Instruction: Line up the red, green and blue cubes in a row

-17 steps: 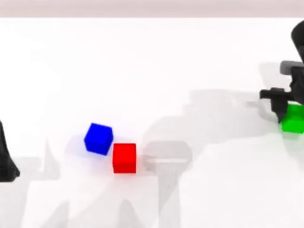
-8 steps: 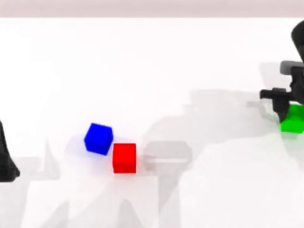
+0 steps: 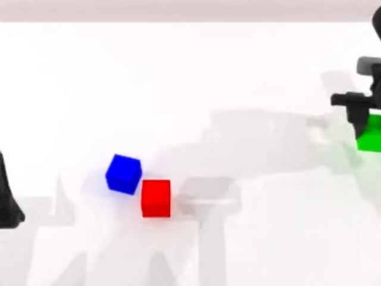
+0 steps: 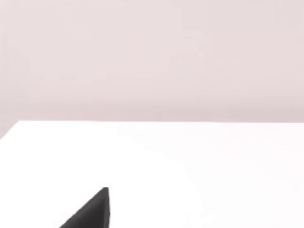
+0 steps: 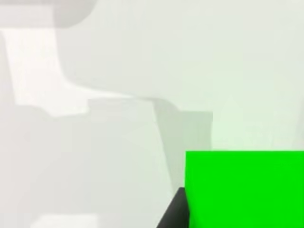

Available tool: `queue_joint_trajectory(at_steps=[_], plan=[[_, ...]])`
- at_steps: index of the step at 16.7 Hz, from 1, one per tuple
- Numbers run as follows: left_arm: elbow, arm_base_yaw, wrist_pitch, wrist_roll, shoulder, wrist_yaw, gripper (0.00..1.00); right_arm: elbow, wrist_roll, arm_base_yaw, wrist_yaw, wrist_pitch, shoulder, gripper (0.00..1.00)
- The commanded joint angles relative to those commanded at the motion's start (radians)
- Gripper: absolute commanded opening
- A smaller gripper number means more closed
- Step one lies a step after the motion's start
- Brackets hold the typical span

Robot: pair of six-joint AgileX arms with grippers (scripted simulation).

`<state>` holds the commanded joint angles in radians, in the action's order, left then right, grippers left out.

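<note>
At the table's right edge, right pincer (image 3: 364, 122) holds the green cube (image 3: 371, 136), clearest on its wrist view.

A rendered simulation is shown: a featureless white table (image 3: 190, 89) is seen under flat grey shadows, backed by a plain pale pink wall (image 4: 152, 57).

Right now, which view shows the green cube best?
The right wrist view: the green cube fills its corner, close up, with a dark finger against its edge. The top view shows it at the table's right edge, partly hidden by the right gripper. The left wrist view doesn't show it.
</note>
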<state>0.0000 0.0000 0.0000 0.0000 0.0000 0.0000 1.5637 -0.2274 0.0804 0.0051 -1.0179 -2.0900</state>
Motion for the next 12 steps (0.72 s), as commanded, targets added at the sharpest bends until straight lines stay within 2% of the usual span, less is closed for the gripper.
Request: queue_joint_trajectory(at_steps=[3, 8, 10, 12], plan=[[0.0, 0.0, 0.0, 0.0, 0.0, 0.0, 1.0, 0.05, -0.001, 0.001, 0.003, -0.08, 0.031, 0.0], [0.0, 0.0, 0.0, 0.0, 0.0, 0.0, 1.0, 0.052, -0.005, -0.001, 0.003, -0.083, 0.03, 0.0], [0.0, 0.0, 0.0, 0.0, 0.0, 0.0, 1.0, 0.075, -0.038, 0.034, 0.001, -0.094, 0.019, 0.0], [0.0, 0.0, 0.0, 0.0, 0.0, 0.0, 1.0, 0.113, -0.104, 0.111, 0.002, -0.115, -0.001, 0.0]])
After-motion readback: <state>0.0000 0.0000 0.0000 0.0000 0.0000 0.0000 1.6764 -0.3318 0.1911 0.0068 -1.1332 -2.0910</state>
